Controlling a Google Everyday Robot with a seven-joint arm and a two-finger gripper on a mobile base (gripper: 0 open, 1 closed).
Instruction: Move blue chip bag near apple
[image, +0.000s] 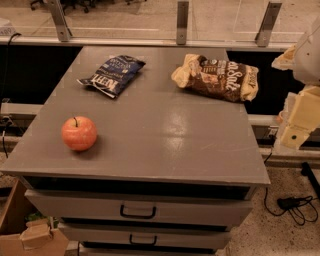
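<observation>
The blue chip bag (112, 75) lies flat at the back left of the grey cabinet top (165, 130), dark navy with white lettering. The apple (79, 133), red-orange with a short dark stem, sits near the front left edge, well in front of the bag. My gripper (296, 131) hangs at the right edge of the view, off the cabinet's right side and far from both the bag and the apple. It holds nothing that I can see.
A larger brown-and-tan chip bag (217, 76) lies at the back right of the top. Drawers with dark handles (137, 212) sit below the front edge. A glass railing runs behind. A cardboard box (25, 235) and cables (295, 206) lie on the floor.
</observation>
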